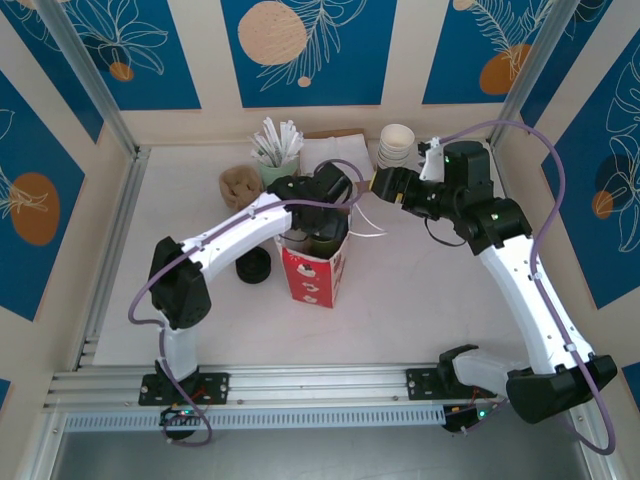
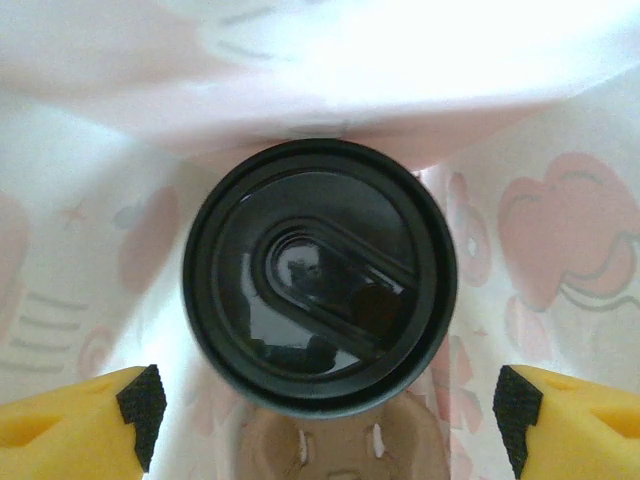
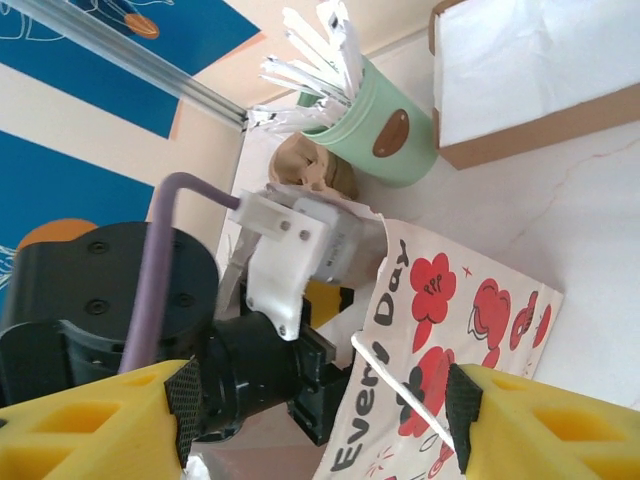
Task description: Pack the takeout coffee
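Note:
The takeout coffee (image 2: 320, 275), a cup with a round black lid, stands inside the red-and-white paper bag (image 1: 318, 272). My left gripper (image 2: 328, 418) hangs over it inside the bag's mouth, open, its yellow fingers (image 2: 80, 425) wide on either side and clear of the lid. The bag's pale walls (image 2: 560, 240) surround the cup. My right gripper (image 3: 322, 415) is open beside the bag's upper edge, right of the left wrist (image 1: 322, 186). The bag's thin white handle (image 3: 400, 385) hangs loose beyond its fingers, not clamped.
Behind the bag are a green cup of white sticks (image 1: 278, 152), a brown crumpled lump (image 1: 240, 186), a stack of pale cups (image 1: 396, 146) and a cardboard box of napkins (image 3: 530, 70). A low stack of black lids (image 1: 253, 266) lies left of the bag.

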Robot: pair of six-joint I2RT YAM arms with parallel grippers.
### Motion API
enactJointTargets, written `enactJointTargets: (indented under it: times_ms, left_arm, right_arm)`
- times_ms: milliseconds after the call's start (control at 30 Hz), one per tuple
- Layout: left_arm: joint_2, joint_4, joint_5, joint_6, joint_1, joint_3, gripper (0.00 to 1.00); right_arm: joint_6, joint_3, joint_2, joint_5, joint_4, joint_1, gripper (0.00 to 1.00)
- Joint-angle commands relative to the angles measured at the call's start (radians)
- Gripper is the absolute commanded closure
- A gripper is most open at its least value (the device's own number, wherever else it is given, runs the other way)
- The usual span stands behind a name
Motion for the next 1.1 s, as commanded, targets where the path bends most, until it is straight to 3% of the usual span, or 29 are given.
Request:
enactJointTargets:
  times_ms: [0, 467, 667, 967, 1067]
  left_arm:
    - [-0.021, -0.051, -0.013, -0.027, 0.013, 0.046, 0.14]
    - [-0.034, -0.165, -0.021, -0.072, 0.013, 0.137, 0.17]
    - [-0.041, -0.206, -0.003, -0.1, 0.012, 0.178, 0.25]
    - [-0.061, -0.267, 0.107, -0.097, 0.016, 0.354, 0.27]
    - [-0.116, -0.248, 0.147, -0.094, 0.015, 0.34, 0.25]
  right_arm:
    - [0.052, -0.019, -0.008, 0.032, -0.031, -0.005, 0.33]
    - [0.097, -0.022, 0.052, 0.011, -0.064, -0.009, 0.36]
    - [0.102, -0.004, 0.101, -0.004, -0.066, 0.0, 0.36]
    - [0.06, 0.035, 0.175, -0.011, -0.063, 0.022, 0.36]
    - [0.043, 0.039, 0.192, 0.002, -0.063, 0.032, 0.35]
